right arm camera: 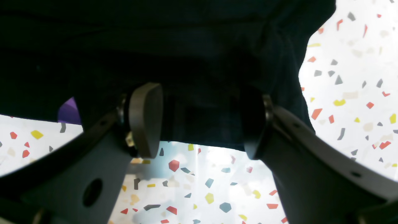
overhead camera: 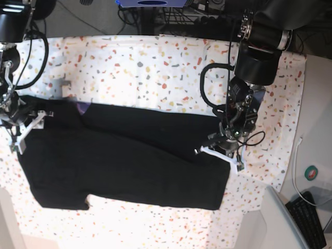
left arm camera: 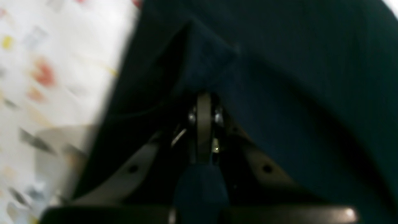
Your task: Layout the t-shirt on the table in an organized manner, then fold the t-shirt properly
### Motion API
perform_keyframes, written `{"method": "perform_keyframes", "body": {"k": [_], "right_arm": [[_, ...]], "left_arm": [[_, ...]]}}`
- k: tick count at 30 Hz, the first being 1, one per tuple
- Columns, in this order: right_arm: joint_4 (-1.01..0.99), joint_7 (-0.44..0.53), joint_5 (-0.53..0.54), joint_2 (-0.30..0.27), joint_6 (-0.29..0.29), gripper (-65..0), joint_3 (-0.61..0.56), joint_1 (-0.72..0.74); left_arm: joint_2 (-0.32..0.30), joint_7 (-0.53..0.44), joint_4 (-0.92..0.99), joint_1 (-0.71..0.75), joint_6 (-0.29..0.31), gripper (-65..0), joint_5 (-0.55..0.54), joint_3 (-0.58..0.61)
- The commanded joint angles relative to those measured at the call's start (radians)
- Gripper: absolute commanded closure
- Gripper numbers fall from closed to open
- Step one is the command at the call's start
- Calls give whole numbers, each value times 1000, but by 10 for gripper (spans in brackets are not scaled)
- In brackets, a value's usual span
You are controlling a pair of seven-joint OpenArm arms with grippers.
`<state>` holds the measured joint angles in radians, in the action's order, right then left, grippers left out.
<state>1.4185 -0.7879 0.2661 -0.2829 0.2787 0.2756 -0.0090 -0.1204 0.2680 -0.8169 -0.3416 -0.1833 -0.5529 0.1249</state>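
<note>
The black t-shirt (overhead camera: 124, 161) lies spread across the speckled table (overhead camera: 155, 67), with a purple patch (overhead camera: 82, 108) at its upper left edge. At the shirt's right edge my left gripper (overhead camera: 222, 152) is shut on a raised pinch of the cloth; in the left wrist view the closed left gripper (left arm camera: 203, 96) holds a peak of t-shirt (left arm camera: 279, 77). At the shirt's left end my right gripper (overhead camera: 25, 129) stands open. In the right wrist view the right gripper (right arm camera: 200, 121) straddles the t-shirt (right arm camera: 186, 62) hem, near the purple patch (right arm camera: 69, 112).
A plain grey surface (overhead camera: 270, 223) borders the table at the lower right, with a keyboard (overhead camera: 313, 218) and a green roll (overhead camera: 313, 173) beyond it. Cables and equipment (overhead camera: 171, 10) crowd the far edge. The table (right arm camera: 348, 93) shows bare to the right gripper's side.
</note>
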Motion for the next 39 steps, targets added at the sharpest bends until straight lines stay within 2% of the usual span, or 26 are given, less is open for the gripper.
{"method": "perform_keyframes", "body": {"k": [1, 5, 8, 11, 15, 19, 21, 23, 26, 30, 32, 34, 39], "right_arm": [[15, 17, 6, -17, 0, -366, 7, 17], [15, 17, 6, -19, 0, -366, 7, 17], [21, 18, 6, -19, 0, -366, 12, 17], [55, 18, 6, -11, 0, -366, 109, -3], [107, 15, 6, -12, 0, -375, 215, -61], [98, 20, 6, -17, 0, -426, 239, -107], [74, 29, 6, -17, 0, -425, 239, -102], [15, 71, 6, -17, 0, -425, 248, -79], [-86, 95, 6, -19, 0, -431, 310, -39], [-57, 95, 14, -16, 6, -423, 353, -64], [9, 100, 14, -11, 6, -386, 342, -101], [54, 101, 14, 0, 9, -309, 322, -122], [-9, 100, 11, 17, 129, -56, 304, -87]], "left_arm": [[-12, -25, 3, -44, 5, 0, -2, -28], [-40, -26, 63, -89, 5, 0, -2, -87], [-55, -22, 15, -80, 5, 0, -2, -90], [-58, -19, -129, 31, 5, 0, -8, -104], [-54, -22, -382, 290, 8, 0, -8, -207], [-46, -25, -533, 476, 8, 0, -8, -279], [-48, -25, -562, 516, 11, 0, -8, -304], [-51, -25, -572, 537, 40, 0, -6, -322], [-63, -23, -577, 560, 137, 0, -6, -324], [-66, -23, -602, 591, 155, 0, -6, -321], [-66, -23, -609, 594, 155, 0, -6, -314], [-66, -23, -609, 588, 155, 0, -6, -311], [-45, -19, -602, 519, 155, 0, -2, -282]]}}
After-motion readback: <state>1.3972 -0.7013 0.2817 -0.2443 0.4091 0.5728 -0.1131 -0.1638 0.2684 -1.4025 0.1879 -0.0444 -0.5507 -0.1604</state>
